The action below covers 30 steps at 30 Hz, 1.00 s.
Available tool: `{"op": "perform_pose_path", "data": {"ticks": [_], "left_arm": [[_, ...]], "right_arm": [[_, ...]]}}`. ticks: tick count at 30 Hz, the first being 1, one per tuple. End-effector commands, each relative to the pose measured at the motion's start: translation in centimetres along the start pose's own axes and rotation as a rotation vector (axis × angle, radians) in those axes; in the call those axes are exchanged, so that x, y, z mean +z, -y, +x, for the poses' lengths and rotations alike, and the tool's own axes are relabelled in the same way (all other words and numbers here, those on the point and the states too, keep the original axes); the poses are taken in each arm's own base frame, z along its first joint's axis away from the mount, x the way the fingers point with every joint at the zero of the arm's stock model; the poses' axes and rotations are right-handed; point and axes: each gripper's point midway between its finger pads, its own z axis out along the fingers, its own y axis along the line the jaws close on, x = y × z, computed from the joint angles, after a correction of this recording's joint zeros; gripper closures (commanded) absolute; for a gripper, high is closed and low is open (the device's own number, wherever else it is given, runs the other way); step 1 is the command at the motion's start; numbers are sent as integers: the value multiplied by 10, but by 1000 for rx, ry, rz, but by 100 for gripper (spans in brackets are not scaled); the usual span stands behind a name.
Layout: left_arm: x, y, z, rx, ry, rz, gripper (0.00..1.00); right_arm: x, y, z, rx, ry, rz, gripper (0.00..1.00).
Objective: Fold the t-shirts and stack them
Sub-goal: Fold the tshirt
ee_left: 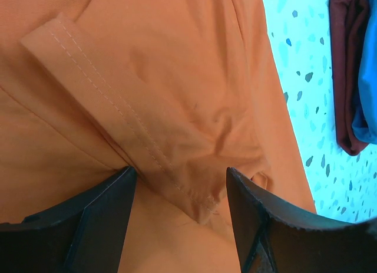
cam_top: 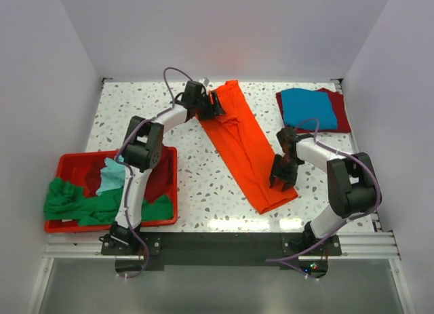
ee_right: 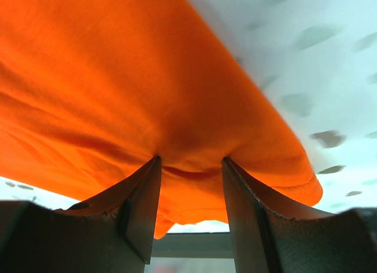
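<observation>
Nearest us, toward the near right of the white speckled table [cam_top: 203, 185], the right gripper [cam_top: 282, 177] [ee_right: 191, 161] is part open on the near end of the bright orange soft cloth t-shirt [cam_top: 244, 144] [ee_right: 118, 78]. The wrist view shows that end lying on the table, with cloth between the fingers.

In the near left corner sits the red rectangular plastic bin [cam_top: 74, 156]. A crumpled green t-shirt [cam_top: 74, 202] spills over its edge, and a light teal t-shirt [cam_top: 110, 178] and a dark red t-shirt [cam_top: 159, 182] lie inside.

Up the table, the orange shirt lies as one long narrow band, running diagonally from near right toward the middle of the far edge. At its far end the left gripper [cam_top: 211, 105] [ee_left: 177, 170] is part open over a puckered ridge beside a stitched sleeve hem [ee_left: 100, 102].

In the far right corner a folded blue t-shirt [cam_top: 308, 107] rests on a folded maroon t-shirt [cam_top: 341, 117]. That's the stack.

This cloth is light and limp, with no stiffness at all, so it will droop between the two holds and its layers may slide apart. The hold to take is at the band's ends, pinching through every layer and keeping it taut.
</observation>
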Motion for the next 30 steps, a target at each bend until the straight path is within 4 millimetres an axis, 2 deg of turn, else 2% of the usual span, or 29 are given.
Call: {"op": "perform_pose_path", "data": {"ticks": [1,3,8,10,11,12,13,15,17,20,22,23,25,26,27,28,29,30], "left_arm": [[15,-44,13,54,-41,-70,32],[19,-49,16,89,-56,-72,31],[30,-52,11,163,-57,-50,31],[34,-50,1,198,-37,-36,31],[39,-54,3,203,-43,-40,31],[41,-54,1,220,-40,-36,31],[44,-54,-5,228,-29,-28,31],[46,-47,-16,257,-5,-10,31],[48,-43,-18,265,0,11,31],[42,-28,-26,262,24,58,31],[36,-15,-30,271,47,88,31],[24,2,-42,285,82,110,31],[14,22,-45,300,105,145,30],[1,39,-56,311,131,166,30],[-4,48,-53,318,129,177,30],[-21,67,-62,332,159,196,30],[-29,74,-62,338,165,198,30],[-33,77,-50,340,146,187,30]], "right_arm": [[26,-12,31,22,-72,30,51],[31,-28,42,9,-82,31,51],[34,-68,66,-51,-88,17,51],[34,-84,69,-61,-88,15,51],[34,-94,77,-93,-91,12,51],[31,-106,75,-101,-82,-4,51],[34,-110,79,-113,-90,10,51],[31,-128,87,-153,-86,-2,51],[32,-137,95,-189,-91,3,51],[15,-155,95,-239,-65,-18,51],[1,-152,93,-273,-44,5,50],[-11,-154,91,-281,-25,-5,50],[-28,-147,87,-306,5,19,49],[-41,-146,86,-313,28,4,48],[-46,-139,88,-322,24,18,45],[-50,-133,86,-329,42,29,44],[-55,-126,88,-332,47,33,43],[-55,-120,90,-343,44,44,43]]}}
